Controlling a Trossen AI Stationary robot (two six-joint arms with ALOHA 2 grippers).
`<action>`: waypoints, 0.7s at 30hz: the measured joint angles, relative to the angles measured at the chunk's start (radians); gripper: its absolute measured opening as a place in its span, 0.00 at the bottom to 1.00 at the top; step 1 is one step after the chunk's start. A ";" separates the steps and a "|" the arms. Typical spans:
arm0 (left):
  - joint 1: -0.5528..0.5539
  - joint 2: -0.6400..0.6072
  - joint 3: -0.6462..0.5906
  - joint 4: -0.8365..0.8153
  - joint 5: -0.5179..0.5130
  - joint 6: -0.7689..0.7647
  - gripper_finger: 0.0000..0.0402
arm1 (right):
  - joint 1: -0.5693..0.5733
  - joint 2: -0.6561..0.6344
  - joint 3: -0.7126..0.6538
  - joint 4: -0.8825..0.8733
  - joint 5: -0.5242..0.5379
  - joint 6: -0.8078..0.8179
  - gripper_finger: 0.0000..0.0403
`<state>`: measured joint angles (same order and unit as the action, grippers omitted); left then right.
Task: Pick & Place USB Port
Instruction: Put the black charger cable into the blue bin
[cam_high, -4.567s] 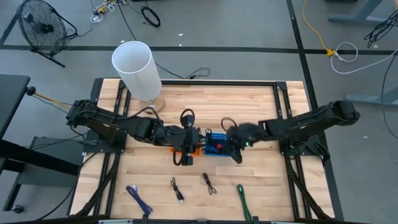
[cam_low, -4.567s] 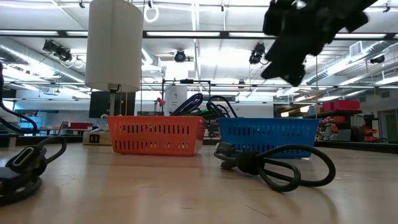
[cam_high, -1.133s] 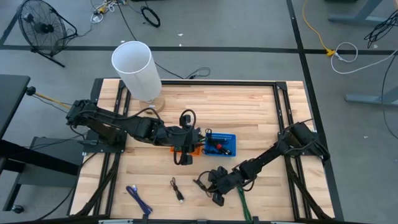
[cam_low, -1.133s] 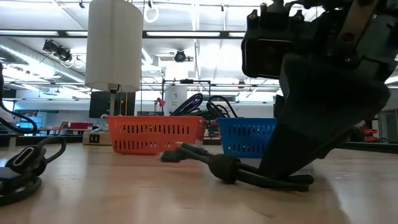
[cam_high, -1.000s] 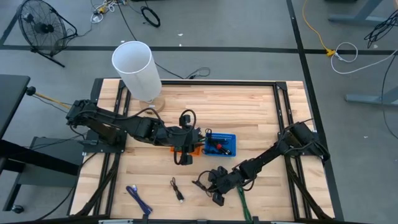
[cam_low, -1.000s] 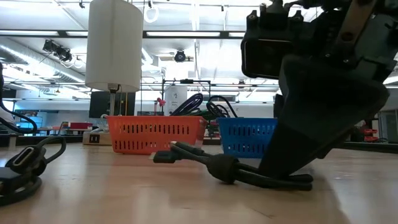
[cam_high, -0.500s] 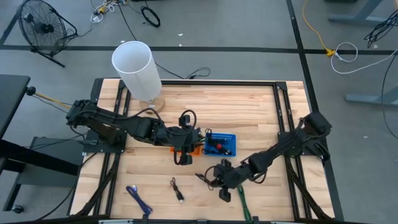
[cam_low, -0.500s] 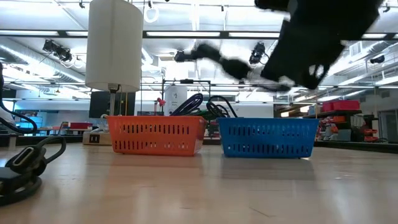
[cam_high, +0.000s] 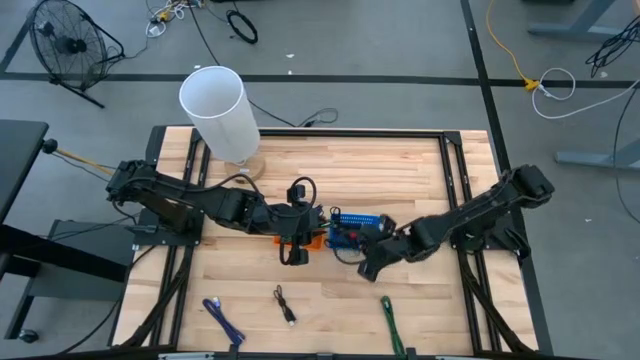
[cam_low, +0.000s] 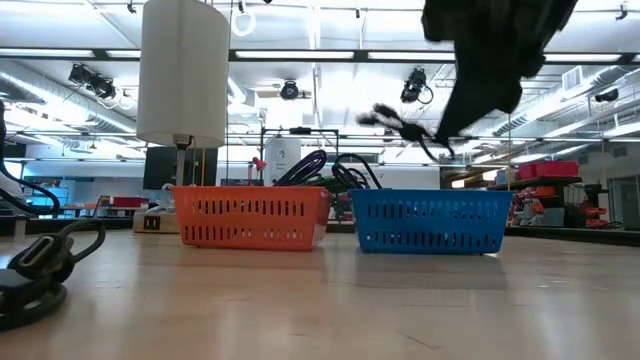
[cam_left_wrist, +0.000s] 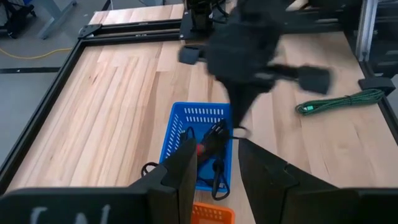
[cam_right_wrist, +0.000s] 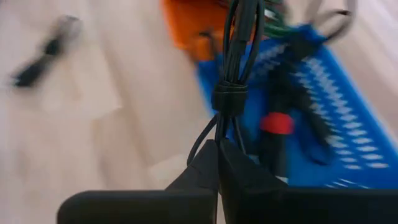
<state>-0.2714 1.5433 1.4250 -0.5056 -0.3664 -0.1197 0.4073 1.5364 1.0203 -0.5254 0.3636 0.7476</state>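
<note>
Your right hand (cam_right_wrist: 219, 144) is clenching a bundled black cable (cam_right_wrist: 230, 93) by its looped end and carrying it in the air just at the blue basket's (cam_high: 352, 222) near edge, so it can drop in with the cables already there. Your left hand (cam_left_wrist: 214, 163), fingers parted and empty, is waiting over the orange basket (cam_low: 250, 216). The wooden counter (cam_high: 400, 180) is carrying more loose cables along its near edge; a workshop is showing beyond.

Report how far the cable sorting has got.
Done: several cables already lie in the blue basket and the orange basket.
In hand: the right tool is shut on a bundled black cable, raised beside the blue basket.
Left: the green cable, a blue cable and a small black cable lie on the table.
</note>
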 joint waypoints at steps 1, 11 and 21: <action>0.000 0.000 0.000 0.002 0.000 0.000 0.31 | -0.012 0.000 -0.001 -0.024 0.004 -0.002 0.00; 0.000 0.000 0.000 0.003 0.000 0.000 0.31 | -0.115 0.002 -0.001 -0.123 0.030 -0.026 0.00; 0.000 0.000 0.000 0.002 0.000 -0.001 0.31 | -0.123 0.002 -0.036 -0.122 0.020 -0.022 0.00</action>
<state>-0.2714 1.5433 1.4250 -0.5032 -0.3664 -0.1202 0.2844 1.5383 0.9845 -0.6476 0.3840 0.7253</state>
